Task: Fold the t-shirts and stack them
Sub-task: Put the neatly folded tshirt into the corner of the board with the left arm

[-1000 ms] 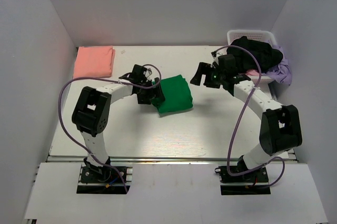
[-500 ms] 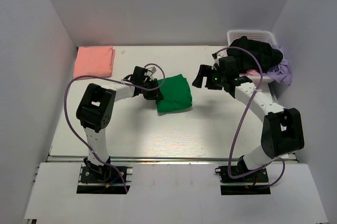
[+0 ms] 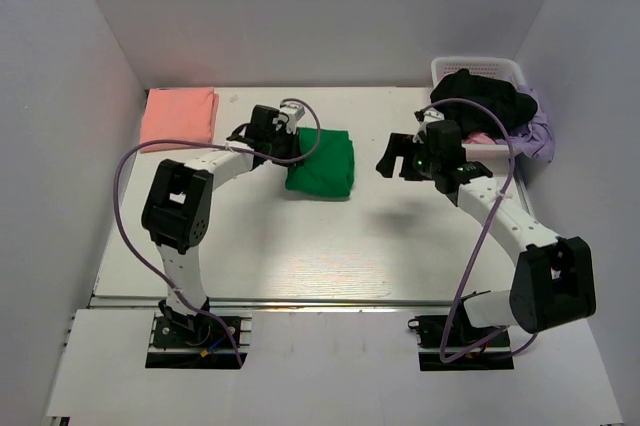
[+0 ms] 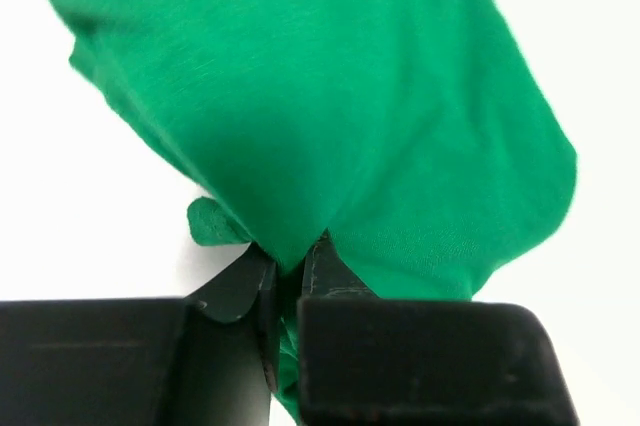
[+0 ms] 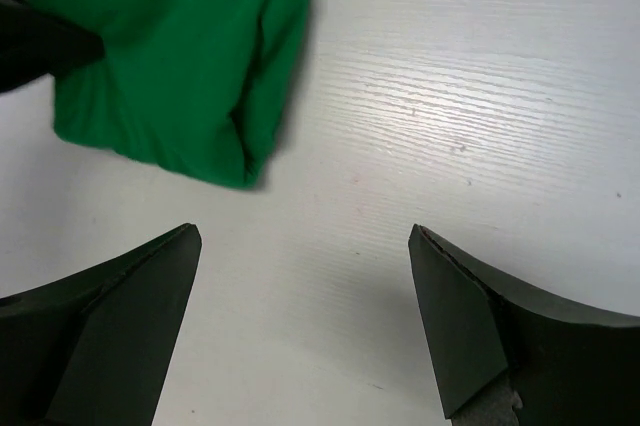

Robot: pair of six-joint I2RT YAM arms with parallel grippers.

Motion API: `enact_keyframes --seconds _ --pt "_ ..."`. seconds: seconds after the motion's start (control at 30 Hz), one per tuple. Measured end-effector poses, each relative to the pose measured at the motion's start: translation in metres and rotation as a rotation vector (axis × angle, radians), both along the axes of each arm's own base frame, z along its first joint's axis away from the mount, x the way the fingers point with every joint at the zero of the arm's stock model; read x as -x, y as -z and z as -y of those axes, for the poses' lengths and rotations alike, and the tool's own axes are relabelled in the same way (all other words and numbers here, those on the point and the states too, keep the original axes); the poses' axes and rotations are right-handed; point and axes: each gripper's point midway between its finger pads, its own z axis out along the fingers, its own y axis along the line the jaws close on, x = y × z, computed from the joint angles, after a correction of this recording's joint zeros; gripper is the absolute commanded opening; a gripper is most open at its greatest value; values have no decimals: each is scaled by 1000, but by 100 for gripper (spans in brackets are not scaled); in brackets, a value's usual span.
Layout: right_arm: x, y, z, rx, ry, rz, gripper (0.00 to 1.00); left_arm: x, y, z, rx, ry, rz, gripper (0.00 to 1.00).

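The folded green t-shirt (image 3: 322, 163) lies mid-table, and it fills most of the left wrist view (image 4: 330, 116). My left gripper (image 3: 293, 146) is at its left edge, jaws shut on a pinched corner of the green cloth (image 4: 290, 261). The salmon-pink t-shirt (image 3: 178, 117) lies folded at the far left corner. My right gripper (image 3: 393, 161) hovers to the right of the green t-shirt, open wide with nothing between its fingers (image 5: 305, 246). The green t-shirt (image 5: 170, 56) shows at the upper left of the right wrist view.
A white basket (image 3: 505, 71) stands at the far right corner, holding dark clothing (image 3: 480, 96). A purple cloth (image 3: 540, 131) hangs over the basket's side. White walls close in the table on three sides.
My left gripper has shut on the green t-shirt's left edge and drawn it a little toward the back left. My right gripper has drawn back to the right, still open.
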Motion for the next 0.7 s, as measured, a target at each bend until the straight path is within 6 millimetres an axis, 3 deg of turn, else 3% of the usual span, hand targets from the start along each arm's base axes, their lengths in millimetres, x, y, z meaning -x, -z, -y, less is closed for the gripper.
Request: enact_keyframes --seconds 0.17,0.37,0.7 --pt "4 -2 12 32 38 26 90 -26 -38 -28 -143 53 206 0" --pt "5 -3 17 52 51 38 90 -56 -74 -76 -327 104 363 0" --pt "5 -1 17 56 48 32 90 -98 -123 -206 -540 29 455 0"
